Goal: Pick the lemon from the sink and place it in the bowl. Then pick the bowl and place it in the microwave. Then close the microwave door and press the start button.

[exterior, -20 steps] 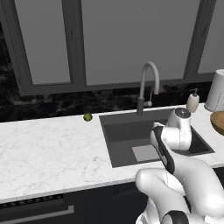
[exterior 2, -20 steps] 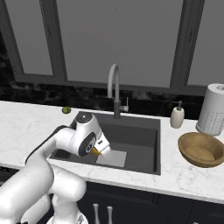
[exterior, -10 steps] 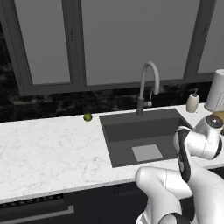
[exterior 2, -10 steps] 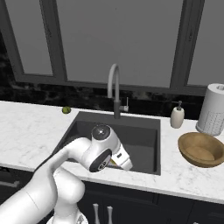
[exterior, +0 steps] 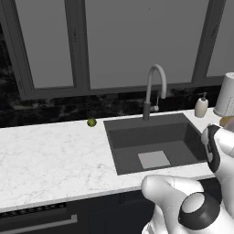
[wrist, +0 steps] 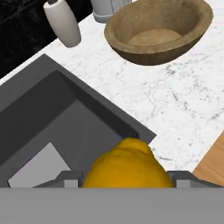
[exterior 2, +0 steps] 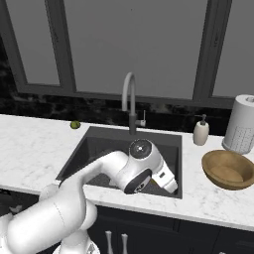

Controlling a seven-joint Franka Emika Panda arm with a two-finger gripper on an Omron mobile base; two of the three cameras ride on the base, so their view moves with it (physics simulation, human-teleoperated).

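The yellow-orange lemon (wrist: 127,166) sits between my gripper's (wrist: 127,177) two fingers, which are shut on it; the hand view has it at the bottom. Below it lie the sink's (wrist: 52,118) right front corner and the marble counter. The brown wooden bowl (wrist: 159,30) stands empty on the counter beyond, apart from the lemon. In the right base view my hand (exterior 2: 167,181) hangs over the right end of the dark sink (exterior 2: 99,149), left of the bowl (exterior 2: 228,170). The microwave is out of view.
An arched tap (exterior 2: 130,99) rises behind the sink. A soap dispenser (exterior 2: 201,133) and a paper towel roll (exterior 2: 240,124) stand behind the bowl. A small green fruit (exterior: 92,122) lies on the counter left of the sink (exterior: 151,137).
My arm has swung right from the middle of the sink to its right end, carrying the lemon toward the bowl's side.
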